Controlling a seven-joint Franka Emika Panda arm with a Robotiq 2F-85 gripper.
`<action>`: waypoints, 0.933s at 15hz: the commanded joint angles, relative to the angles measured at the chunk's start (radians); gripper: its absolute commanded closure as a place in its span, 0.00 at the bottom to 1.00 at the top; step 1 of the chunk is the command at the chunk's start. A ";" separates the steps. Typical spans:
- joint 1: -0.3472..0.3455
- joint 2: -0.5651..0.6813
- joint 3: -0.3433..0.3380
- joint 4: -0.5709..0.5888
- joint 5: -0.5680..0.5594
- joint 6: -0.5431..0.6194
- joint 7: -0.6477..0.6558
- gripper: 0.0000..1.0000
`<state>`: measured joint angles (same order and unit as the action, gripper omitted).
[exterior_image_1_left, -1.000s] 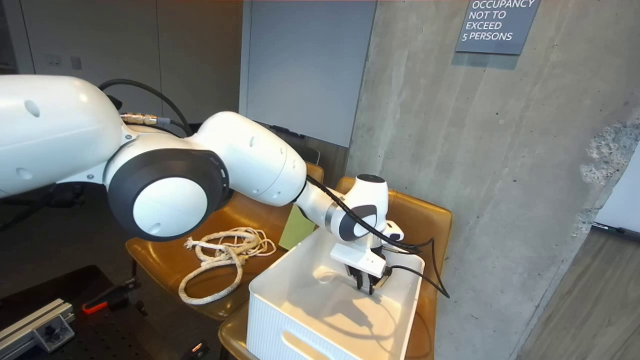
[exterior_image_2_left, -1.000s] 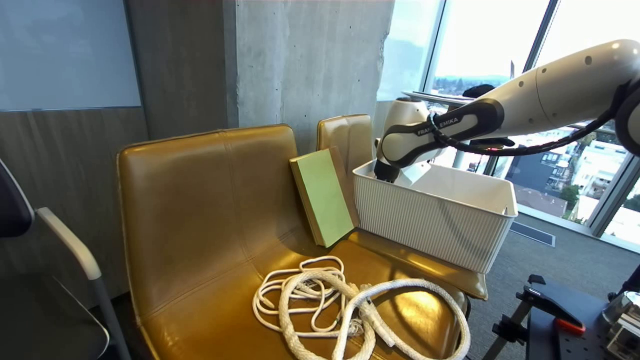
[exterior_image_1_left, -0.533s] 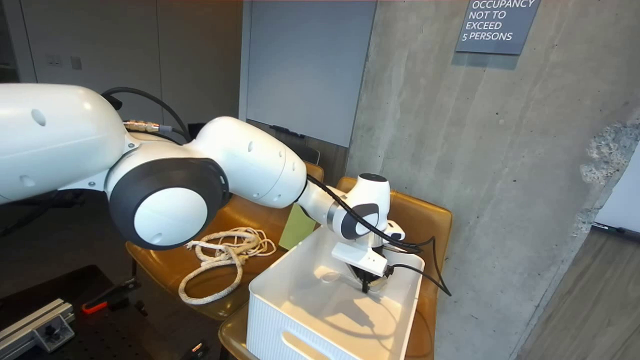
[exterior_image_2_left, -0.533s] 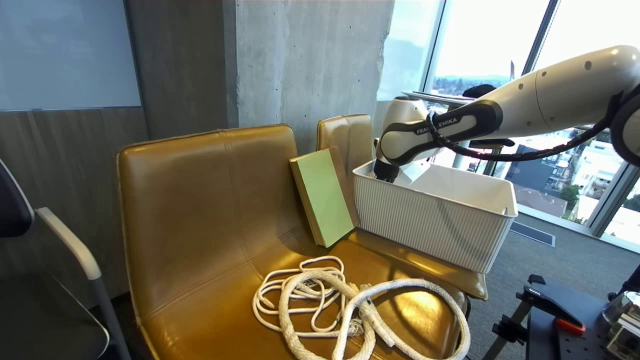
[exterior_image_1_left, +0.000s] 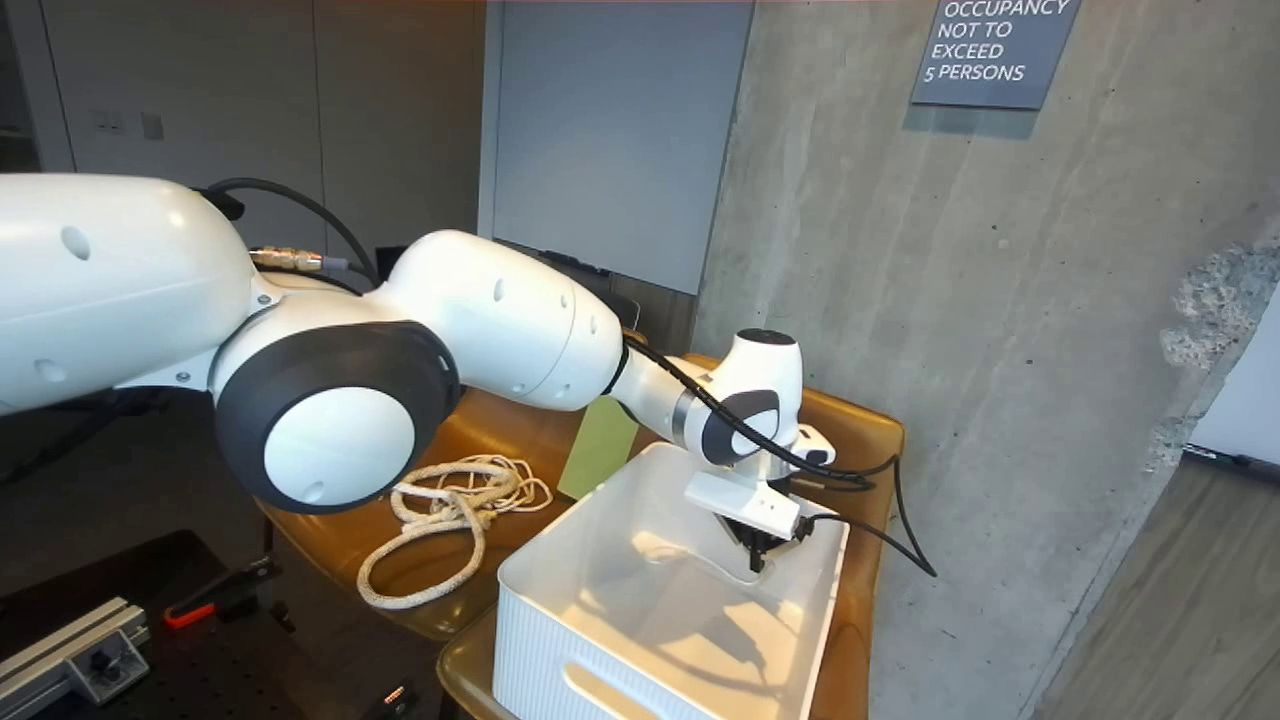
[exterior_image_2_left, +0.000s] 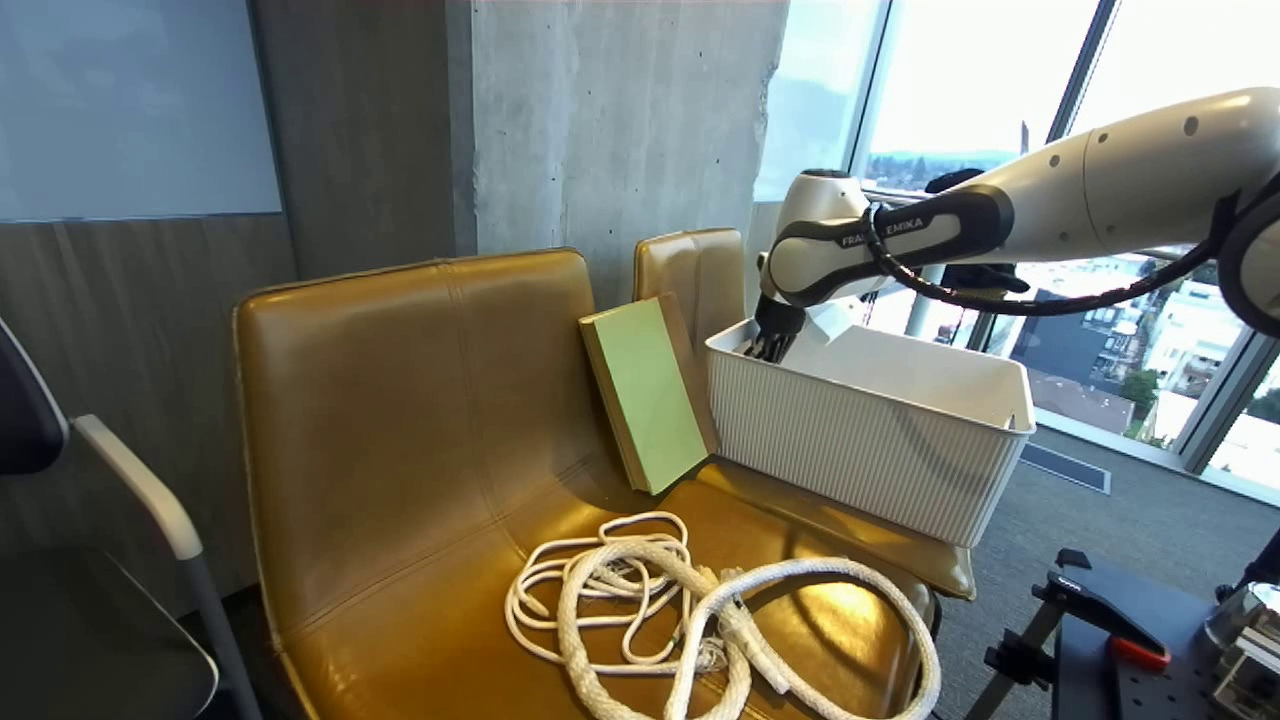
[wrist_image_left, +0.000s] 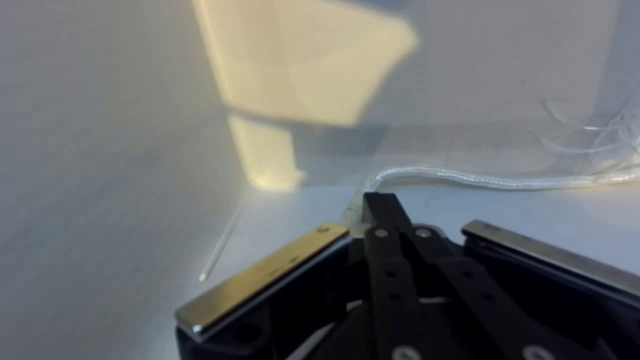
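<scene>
So, my hand (wrist_image_left: 382, 200) is down in the white bin (exterior_image_2_left: 850, 430), fingers pressed together. Translucent cord (wrist_image_left: 505, 183) meets the tips; can't tell if a bit of it is pinched or only passes behind them. Key relation: from the fingertips the cord bends, then heads right in the wrist view, long axis crosswise to my fingers, along the foot of the bin's end wall. Loose strands (wrist_image_left: 622, 132) show over toward the right, partly cut off by the frame. A bin corner sits left of the tips. One arm only, so mine is the near one.

Bin is open-topped, cord and strands inside; I'm at the end opposite the slotted wall (exterior_image_1_left: 545, 640). It rests on a tan chair (exterior_image_1_left: 855, 425). Next seat (exterior_image_2_left: 400, 600) over: rope (exterior_image_2_left: 740, 630) coiled toward the front edge, green book (exterior_image_2_left: 645, 395) tilted against the backrest at the bin-side edge, just beside the bin
</scene>
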<state>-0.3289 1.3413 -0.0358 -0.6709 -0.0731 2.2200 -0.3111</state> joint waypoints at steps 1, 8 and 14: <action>-0.021 0.005 0.008 0.061 0.005 -0.038 -0.037 1.00; -0.008 0.043 0.017 0.064 0.007 -0.030 -0.033 0.95; -0.006 0.046 0.010 0.065 0.003 -0.029 -0.028 0.66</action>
<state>-0.3324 1.3724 -0.0311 -0.6420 -0.0731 2.2121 -0.3260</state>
